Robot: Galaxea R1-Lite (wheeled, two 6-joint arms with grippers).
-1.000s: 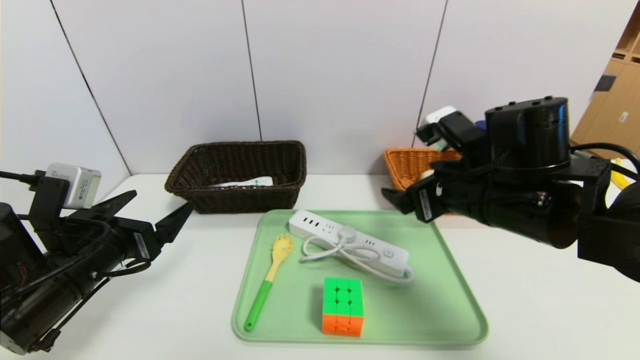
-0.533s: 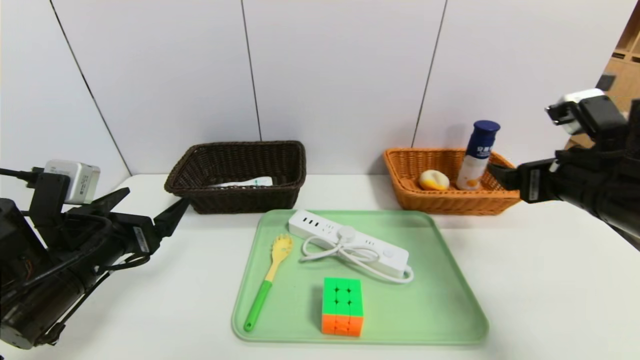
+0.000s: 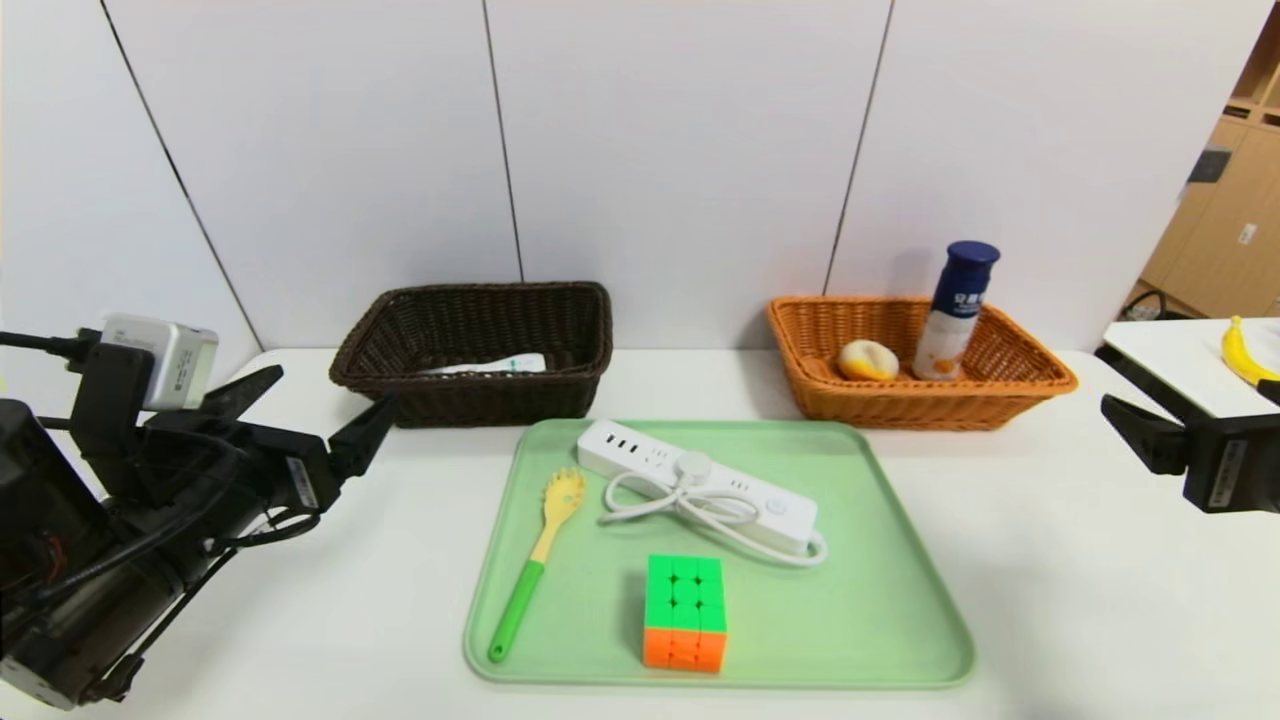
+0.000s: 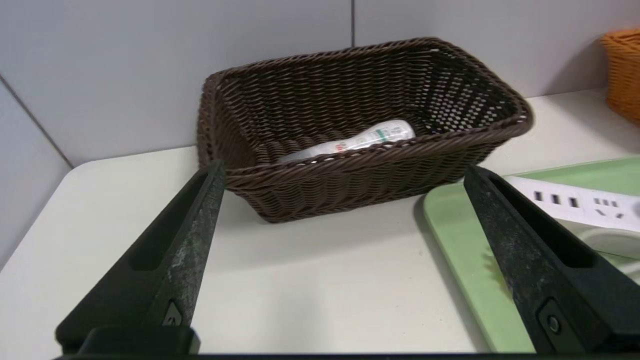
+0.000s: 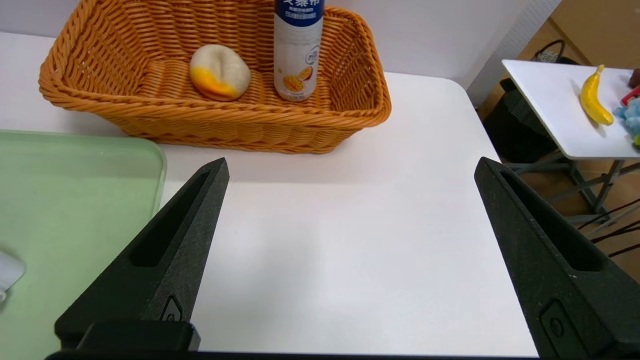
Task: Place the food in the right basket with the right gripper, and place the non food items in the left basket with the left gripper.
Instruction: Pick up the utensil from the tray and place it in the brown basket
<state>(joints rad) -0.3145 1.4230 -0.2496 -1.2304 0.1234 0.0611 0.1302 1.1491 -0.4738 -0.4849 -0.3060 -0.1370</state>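
Note:
A green tray (image 3: 900, 560) in mid-table holds a white power strip (image 3: 700, 480), a yellow-green pasta spoon (image 3: 535, 560) and a colour cube (image 3: 685, 610). The brown left basket (image 3: 400, 390) holds a white tube (image 3: 490, 365). The orange right basket (image 3: 1000, 395) holds a bun (image 3: 867, 360) and an upright blue-capped bottle (image 3: 955, 310). My left gripper (image 3: 325, 395) is open and empty above the table, left of the tray and near the brown basket (image 4: 350, 175). My right gripper (image 3: 1110, 385) is open and empty at the far right, short of the orange basket (image 5: 200, 125).
A small side table (image 3: 1180, 365) with a banana (image 3: 1245, 352) stands off the right end. The wall runs right behind both baskets. Bare tabletop lies on either side of the tray.
My right arm has drawn back from over the orange basket to the far right edge, uncovering the bun and bottle in it. My left gripper has shifted only slightly.

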